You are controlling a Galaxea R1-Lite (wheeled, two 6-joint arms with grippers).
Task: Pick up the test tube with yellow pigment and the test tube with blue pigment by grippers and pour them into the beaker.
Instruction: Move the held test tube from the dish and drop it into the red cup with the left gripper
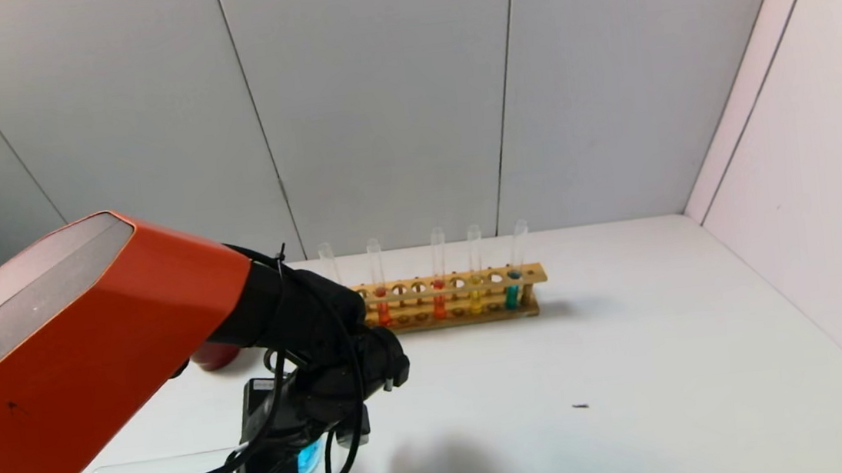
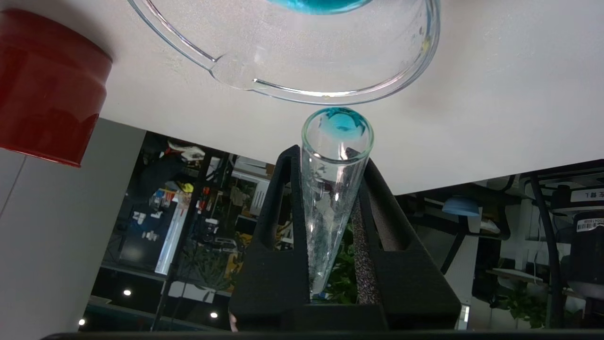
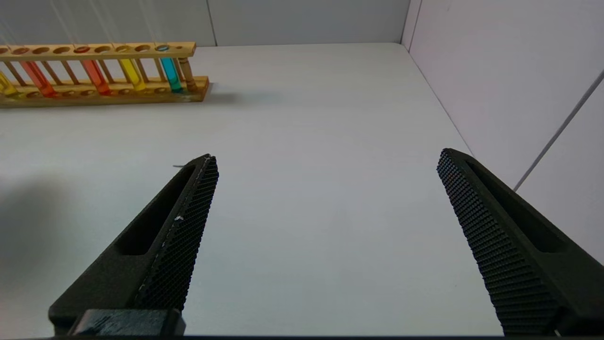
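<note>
Clear glass, nearly drained, the test tube with blue pigment [image 2: 332, 198] is clamped by the left gripper [image 2: 330, 222] jaws beside the beaker [image 2: 330, 89]; right gripper [image 3: 325, 236] jaws are spread wide, empty.

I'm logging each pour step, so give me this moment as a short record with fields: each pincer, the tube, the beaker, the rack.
left pincer: shut on the blue test tube, held tipped with its mouth at the beaker's rim
blue test tube: nearly drained, a blue trace near the mouth
beaker: on the table, blue liquid inside
right pincer: open, empty, above the table
rack: at the back, holding orange, yellow and blue tubes
red cup: beside the beaker
</note>
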